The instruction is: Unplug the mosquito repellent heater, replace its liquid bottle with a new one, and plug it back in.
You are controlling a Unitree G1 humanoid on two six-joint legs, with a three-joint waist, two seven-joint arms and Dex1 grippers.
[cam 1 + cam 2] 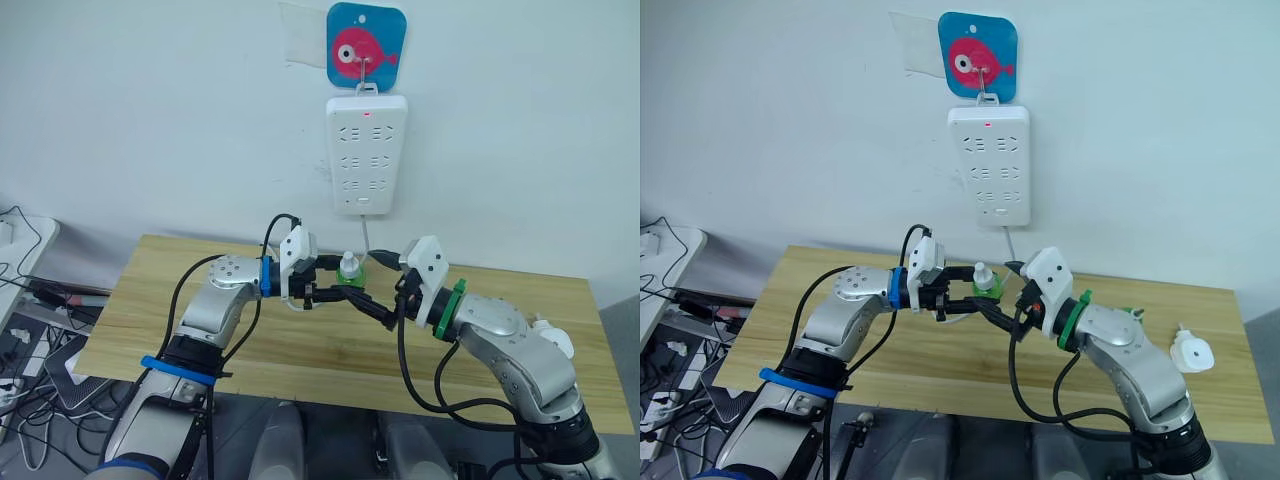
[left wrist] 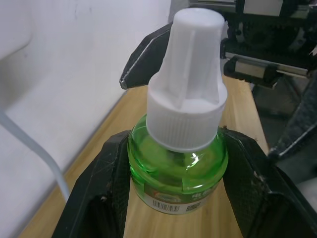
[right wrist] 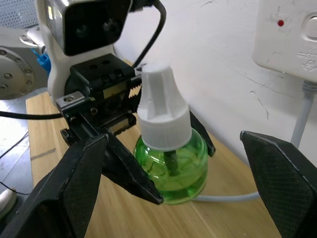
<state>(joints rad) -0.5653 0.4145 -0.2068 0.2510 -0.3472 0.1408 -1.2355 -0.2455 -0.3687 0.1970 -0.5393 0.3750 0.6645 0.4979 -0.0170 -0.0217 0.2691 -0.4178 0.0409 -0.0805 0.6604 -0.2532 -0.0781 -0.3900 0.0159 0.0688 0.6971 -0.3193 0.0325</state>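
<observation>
The squat clear-green liquid bottle point(image 2: 176, 173) with a tapered white screw cap point(image 3: 162, 110) is held upright above the light wooden table point(image 1: 300, 345), gripped between the left gripper's point(image 2: 173, 171) fingers. The right gripper point(image 3: 185, 186) hangs spread wide around it, not touching. The small white rounded heater point(image 1: 1192, 352) lies at the table's 3 o'clock edge.

The bottle point(image 1: 349, 269) is held above the table point(image 1: 300, 345) below the wall-hung power strip point(image 1: 367, 152), heater point(image 1: 1192, 353) far right.

Head stereo pair looks forward and down over both arms at wooden table point(image 1: 300, 345) and wall with power strip point(image 1: 367, 152) upper centre. Both wrist views sit very close on green bottle point(image 2: 178, 168), from opposite sides; shared: bottle, tabletop, wall.
</observation>
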